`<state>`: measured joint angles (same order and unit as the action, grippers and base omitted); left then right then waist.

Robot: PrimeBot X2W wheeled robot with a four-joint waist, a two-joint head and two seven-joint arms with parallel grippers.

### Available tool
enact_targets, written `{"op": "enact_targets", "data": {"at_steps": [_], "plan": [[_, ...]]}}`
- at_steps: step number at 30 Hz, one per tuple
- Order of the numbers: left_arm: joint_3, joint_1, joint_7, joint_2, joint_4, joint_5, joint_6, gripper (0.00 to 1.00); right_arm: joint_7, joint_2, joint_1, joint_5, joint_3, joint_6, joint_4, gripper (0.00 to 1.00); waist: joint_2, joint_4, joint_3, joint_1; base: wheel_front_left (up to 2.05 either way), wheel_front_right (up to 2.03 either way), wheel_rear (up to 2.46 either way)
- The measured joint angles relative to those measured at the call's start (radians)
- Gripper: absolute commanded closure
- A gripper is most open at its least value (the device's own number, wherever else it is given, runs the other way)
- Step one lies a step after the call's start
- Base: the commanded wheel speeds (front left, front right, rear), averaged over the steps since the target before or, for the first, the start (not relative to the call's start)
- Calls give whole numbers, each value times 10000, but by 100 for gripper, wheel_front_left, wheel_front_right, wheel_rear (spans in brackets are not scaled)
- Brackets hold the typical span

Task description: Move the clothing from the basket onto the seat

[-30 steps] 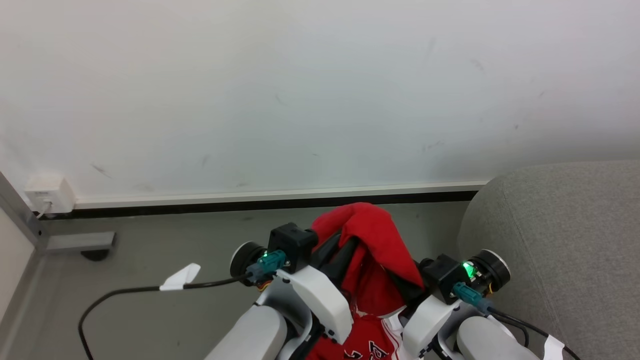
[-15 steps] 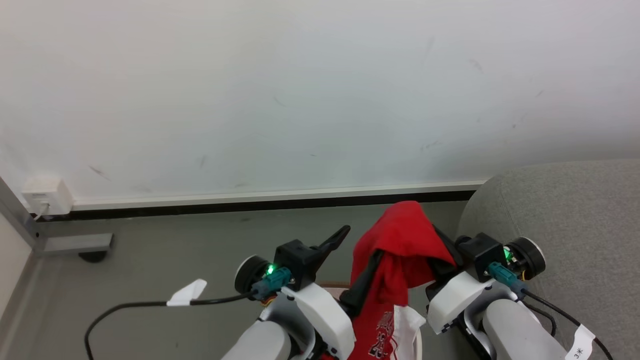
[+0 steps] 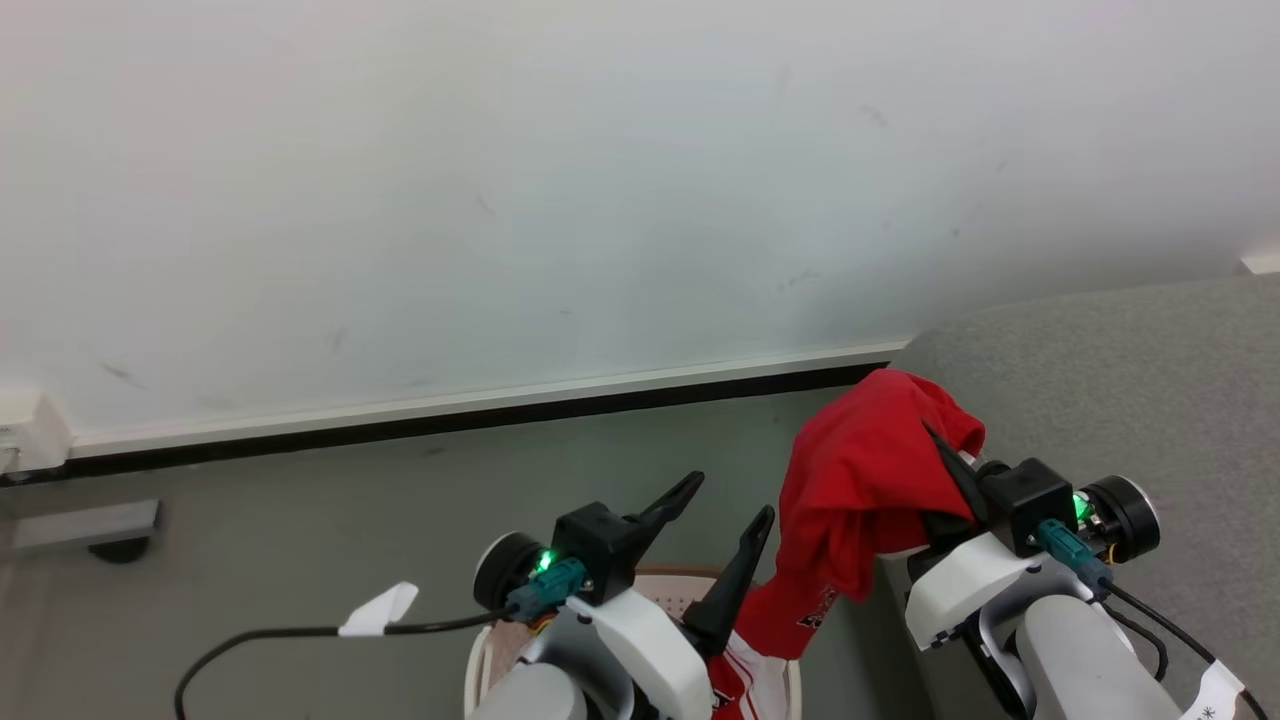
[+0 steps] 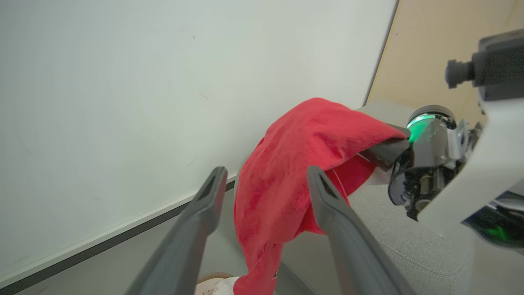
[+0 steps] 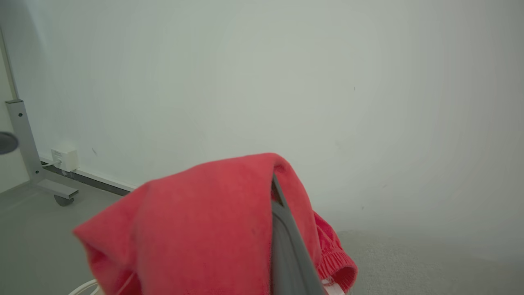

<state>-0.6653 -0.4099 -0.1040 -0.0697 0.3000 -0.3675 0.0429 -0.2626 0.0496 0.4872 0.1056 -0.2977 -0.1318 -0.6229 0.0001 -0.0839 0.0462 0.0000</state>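
Head view: the left tool (image 3: 725, 508) is spread and empty above the basket (image 3: 482, 655). To its right, the right tool (image 3: 945, 465) grips the clothing (image 3: 860, 480), which hangs just beside the seat (image 3: 1150, 400).
Left wrist view: the clothing hangs beyond the parted fingers.
Right wrist view: red fabric drapes over the tool's one visible finger.

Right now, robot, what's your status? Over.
Left gripper open, empty. Right gripper shut on clothing, held up between basket and seat. Nothing blocking.

red clothing (image 3: 860, 480), light grey seat (image 3: 1150, 380)
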Motion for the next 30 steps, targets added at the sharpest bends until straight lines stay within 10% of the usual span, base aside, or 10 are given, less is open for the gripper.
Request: {"op": "enact_targets", "data": {"at_steps": [18, 30], "plan": [[-610, -185, -437, 157, 127, -121, -132, 0, -17, 863, -689, -167, 1394, 0, 1747, 100, 0, -2307, -740, 0, 0, 0, 0], [-1191, -1747, -255, 123, -75, 600, -17, 0, 311, 1563, 400, -326, 3045, 0, 3524, 100, 0, -2409, -2780, 0, 0, 0, 0]]}}
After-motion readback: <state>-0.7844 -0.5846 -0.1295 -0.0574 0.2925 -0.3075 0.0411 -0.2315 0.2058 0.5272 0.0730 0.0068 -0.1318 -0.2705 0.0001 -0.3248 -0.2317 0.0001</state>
